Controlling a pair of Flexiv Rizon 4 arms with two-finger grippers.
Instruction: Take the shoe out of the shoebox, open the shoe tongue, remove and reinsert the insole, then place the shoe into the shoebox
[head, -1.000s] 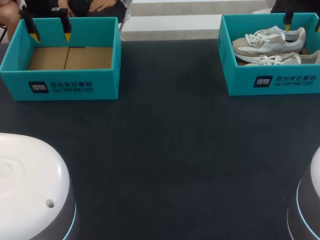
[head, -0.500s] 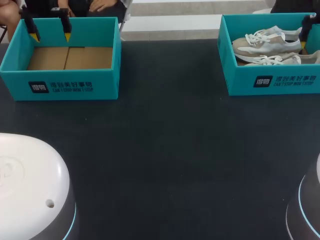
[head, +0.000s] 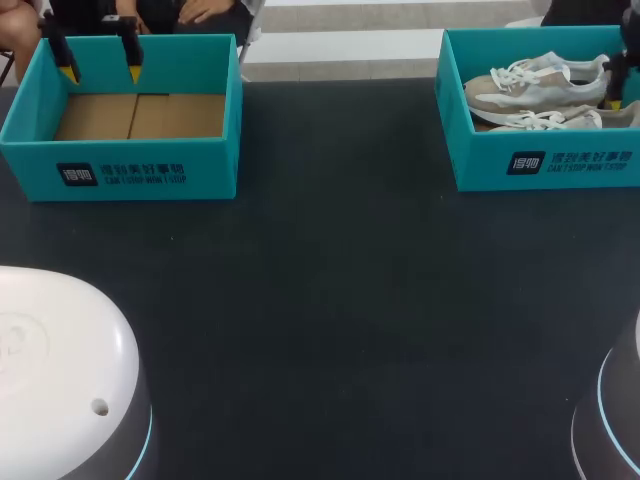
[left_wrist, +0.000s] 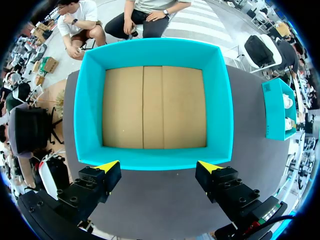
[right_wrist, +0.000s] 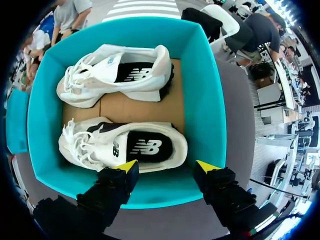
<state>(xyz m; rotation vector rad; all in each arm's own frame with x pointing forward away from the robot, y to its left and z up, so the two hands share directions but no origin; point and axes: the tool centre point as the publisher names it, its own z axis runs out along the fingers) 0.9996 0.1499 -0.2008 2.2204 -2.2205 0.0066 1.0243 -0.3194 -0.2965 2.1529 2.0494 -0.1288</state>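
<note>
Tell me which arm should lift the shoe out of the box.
Right. The right gripper hangs open over the edge of the shoebox, close to the nearer shoe. The left gripper is open at the empty box, far across the table.

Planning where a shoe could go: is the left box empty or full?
Empty: the left box holds nothing; only its bare brown floor shows in the head and left wrist views.

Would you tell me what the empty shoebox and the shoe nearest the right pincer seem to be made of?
Empty shoebox: likely cardboard; matte teal walls, bare brown floor flaps. Shoe: probably matte white-and-beige textile or synthetic leather; soft panels, laces.
</note>
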